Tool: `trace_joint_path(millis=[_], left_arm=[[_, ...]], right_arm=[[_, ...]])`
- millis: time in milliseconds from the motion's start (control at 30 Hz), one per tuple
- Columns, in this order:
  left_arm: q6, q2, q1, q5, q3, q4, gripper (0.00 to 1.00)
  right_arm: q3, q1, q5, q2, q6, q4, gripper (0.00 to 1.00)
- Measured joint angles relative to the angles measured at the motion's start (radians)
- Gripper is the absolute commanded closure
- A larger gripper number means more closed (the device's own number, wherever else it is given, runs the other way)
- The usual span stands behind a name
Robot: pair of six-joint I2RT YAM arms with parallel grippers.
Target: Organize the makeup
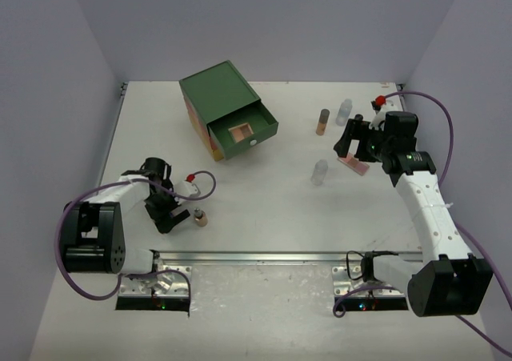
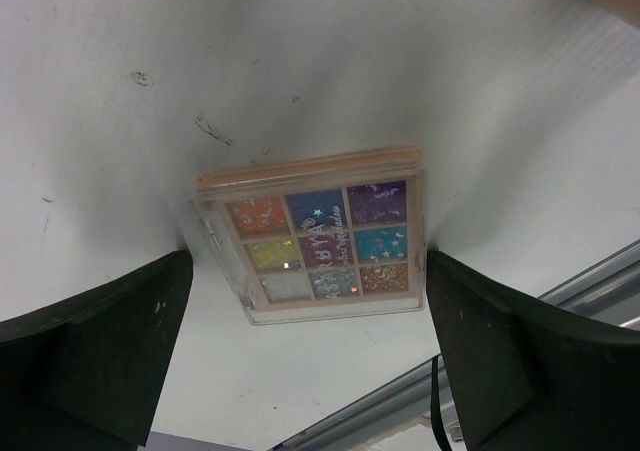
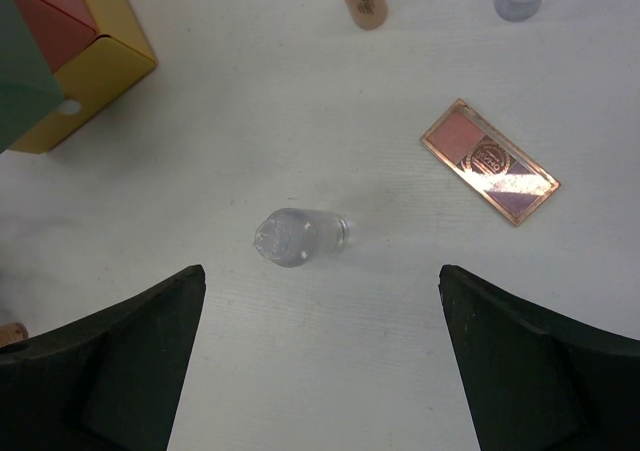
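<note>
Holding left gripper [image 2: 305, 301] and right gripper [image 3: 320, 311] wide open; judging centre-frame palette [image 2: 315, 236] light, stiff, slick; probably needing pinching across opposite edges.

Left arm [image 1: 120, 189] folded near base; black two-finger left hand [image 1: 166, 215] pointed down, fingers [image 2: 100, 351] spread wide. White right arm [image 1: 428, 209] stretched forward; black two-finger right hand [image 1: 350, 143] likewise spread, empty.

Glittery palette [image 2: 318, 238] in glossy plastic
</note>
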Motion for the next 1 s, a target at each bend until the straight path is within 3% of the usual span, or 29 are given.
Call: trace_joint_path(millis=[67, 200, 567, 633, 1000], left_arm=[[-0.004, 0.000, 0.000, 0.004, 0.000, 0.002, 0.02], [-0.014, 0.000, 0.000, 0.006, -0.001, 0.007, 0.34], [-0.015, 0.000, 0.023, 0.023, 0.005, 0.007, 0.96], [-0.014, 0.002, 0.035, 0.035, 0.010, 0.006, 1.00], [-0.025, -0.018, 0.125, 0.141, 0.137, -0.034, 1.00]], right_arm=[[-0.001, 0.000, 0.001, 0.000, -0.001, 0.000, 0.01], [-0.002, 0.000, 0.005, 0.000, -0.005, 0.000, 0.01], [-0.002, 0.000, -0.010, -0.015, -0.011, 0.000, 0.01], [-0.003, 0.000, -0.026, -0.022, -0.012, 0.002, 0.01], [-0.020, 0.000, -0.258, -0.074, -0.013, 0.048, 0.05]])
